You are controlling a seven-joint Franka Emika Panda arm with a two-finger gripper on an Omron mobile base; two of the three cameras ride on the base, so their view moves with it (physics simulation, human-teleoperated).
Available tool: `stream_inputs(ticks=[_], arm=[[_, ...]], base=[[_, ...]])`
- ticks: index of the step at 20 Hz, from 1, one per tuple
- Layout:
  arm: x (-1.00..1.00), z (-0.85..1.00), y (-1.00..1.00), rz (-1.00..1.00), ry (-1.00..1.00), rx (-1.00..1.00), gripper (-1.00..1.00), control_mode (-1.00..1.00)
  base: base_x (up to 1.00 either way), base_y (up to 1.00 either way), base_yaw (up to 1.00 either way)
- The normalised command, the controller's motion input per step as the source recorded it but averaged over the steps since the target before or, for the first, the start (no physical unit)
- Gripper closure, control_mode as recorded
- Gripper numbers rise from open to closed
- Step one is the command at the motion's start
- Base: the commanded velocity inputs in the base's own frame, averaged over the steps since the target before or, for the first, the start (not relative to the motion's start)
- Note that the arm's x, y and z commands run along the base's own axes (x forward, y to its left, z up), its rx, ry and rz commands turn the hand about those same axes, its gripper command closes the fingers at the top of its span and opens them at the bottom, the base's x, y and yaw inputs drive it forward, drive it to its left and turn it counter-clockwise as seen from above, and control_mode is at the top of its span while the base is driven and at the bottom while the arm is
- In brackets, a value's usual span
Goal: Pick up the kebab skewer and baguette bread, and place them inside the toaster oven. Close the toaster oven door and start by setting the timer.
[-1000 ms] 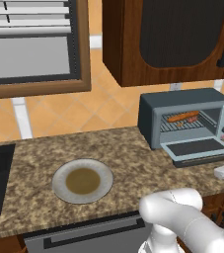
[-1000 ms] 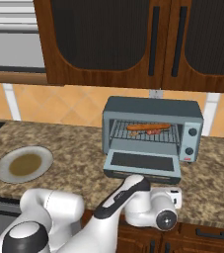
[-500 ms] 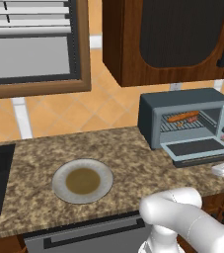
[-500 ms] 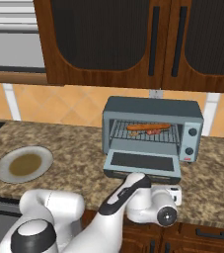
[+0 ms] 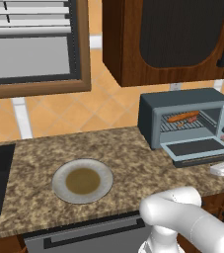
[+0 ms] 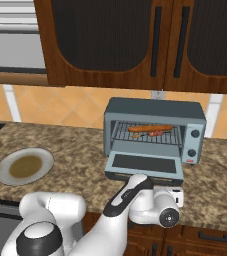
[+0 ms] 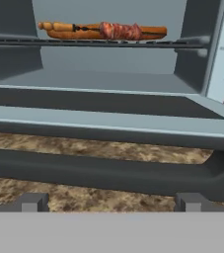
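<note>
The pincer (image 7: 111, 201) is spread wide, grasping nothing, just before the lowered door's handle (image 7: 103, 170); skewer (image 7: 118, 30) and bread (image 7: 66, 33) lie on the oven (image 6: 154, 131) rack.

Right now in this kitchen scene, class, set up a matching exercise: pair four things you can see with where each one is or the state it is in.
Things:
1. thin kebab skewer with reddish meat chunks
2. grey-blue toaster oven door with dark glass
3. round grey plate with brown centre
4. robot's two dark fingers

Place or state:
A. folded down open
B. on the granite counter
C. spread apart, holding nothing
D. on the wire rack

Pairs: 1-D, 2-A, 3-B, 4-C
</note>
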Motion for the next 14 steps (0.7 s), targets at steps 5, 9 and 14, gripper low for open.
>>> stream_inputs(ticks=[5, 9, 14], arm=[[0.17, -0.03, 0.0, 0.0, 0.0, 0.0, -1.0, -1.0], [0.0, -0.27, 0.0, 0.0, 0.0, 0.0, -1.0, -1.0], [0.0, -0.24, 0.01, 0.0, 0.0, 0.0, -1.0, -1.0]], base=[[0.0, 0.0, 0.0], [0.0, 0.0, 0.0], [0.0, 0.0, 0.0]])
